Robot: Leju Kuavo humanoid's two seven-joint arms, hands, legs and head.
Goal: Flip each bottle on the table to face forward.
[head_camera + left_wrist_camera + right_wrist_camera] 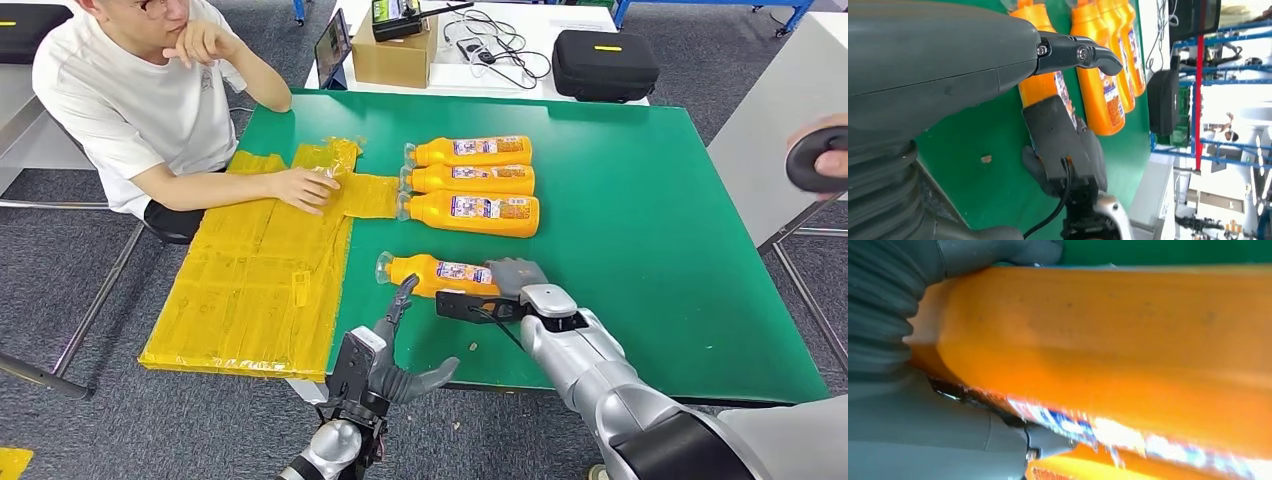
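The right robot hand (512,277) is clasped around the base end of the near bottle (438,272), which is laid flat on the green table (640,230). The left robot hand (392,358) is held spread and empty beside it. Three further bottles (470,184) are laid side by side behind.

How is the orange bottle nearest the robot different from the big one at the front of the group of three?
The nearest bottle lies alone, apart from the others, while the big bottle lies in a row beside two more. The right hand grips the nearest bottle at its base end; no hand touches the big bottle. The big bottle looks thicker. Both are orange, lie on their sides on the green table with caps pointing toward the person, and show a label.
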